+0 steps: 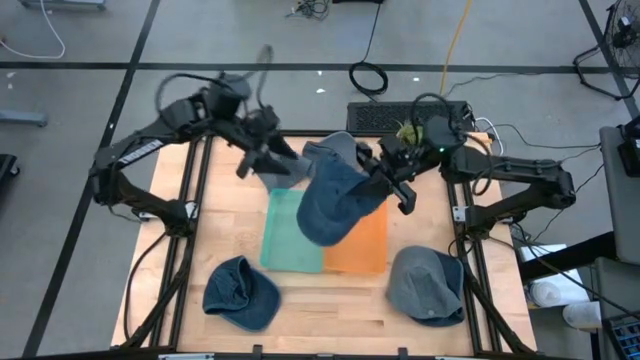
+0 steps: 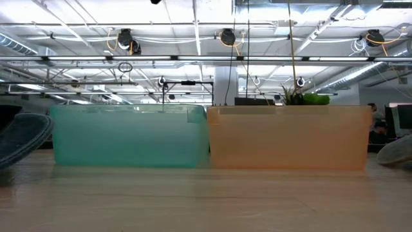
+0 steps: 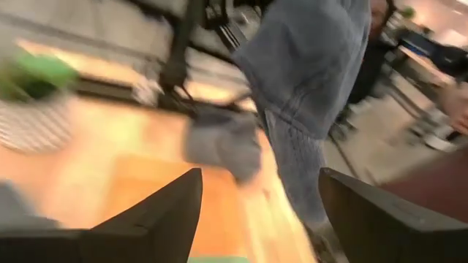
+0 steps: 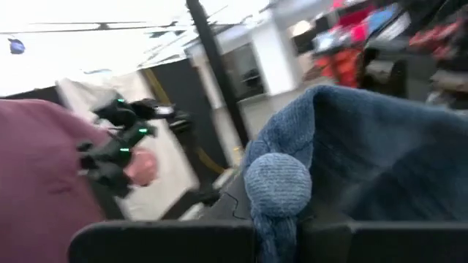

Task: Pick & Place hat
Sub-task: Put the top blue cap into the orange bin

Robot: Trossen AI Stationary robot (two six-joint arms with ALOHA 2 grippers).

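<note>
A blue denim hat [image 1: 335,195] hangs in the air over the teal bin [image 1: 290,235] and the orange bin [image 1: 362,245] at the table's middle. My right gripper [image 1: 385,185] comes from the right and is shut on it. My left gripper [image 1: 285,165] stands open just left of the hat. In its wrist view the fingers are wide apart with nothing between them, and the hat [image 3: 307,73] hangs ahead of them. Neither gripper shows in the low view. My right gripper pinches the hat's denim between its two fingers, right beside the crown's round button [image 4: 278,183]. The fingers come about level from the table's right side. The hat is lifted clear and droops below the hold over the two bins.
A second blue hat [image 1: 240,292] lies at the near left of the table and a grey hat [image 1: 427,285] at the near right. The bins stand side by side, teal [image 2: 129,135] and orange [image 2: 290,138]. A person's hand shows beyond the table [image 4: 142,168].
</note>
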